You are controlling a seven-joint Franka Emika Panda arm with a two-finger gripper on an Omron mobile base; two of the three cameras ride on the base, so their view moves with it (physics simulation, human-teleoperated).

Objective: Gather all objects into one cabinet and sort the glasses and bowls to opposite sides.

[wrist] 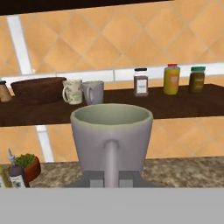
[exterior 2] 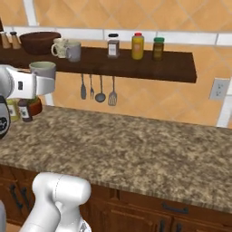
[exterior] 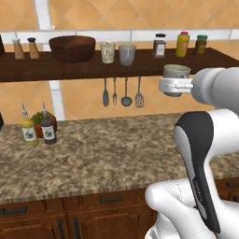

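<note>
My gripper [exterior: 176,86] is shut on a grey mug [exterior: 176,72], held upright in the air just in front of the long dark shelf [exterior: 84,69] and about level with it. In the hand view the held mug [wrist: 111,131] stands close, its handle turned toward the camera. On the shelf's left part sit a wide dark wooden bowl [exterior: 72,48], a cream patterned cup [exterior: 107,51] and a second grey mug [exterior: 126,53], side by side. From the right base view the held mug [exterior 2: 43,69] hangs below and left of those cups.
Two shakers [exterior: 25,48] stand at the shelf's left end, and three coloured-lid jars [exterior: 182,44] stand on its right part. Utensils [exterior: 126,92] hang under the shelf. Two bottles [exterior: 37,130] and a potted plant stand on the granite counter [exterior: 107,154] at left.
</note>
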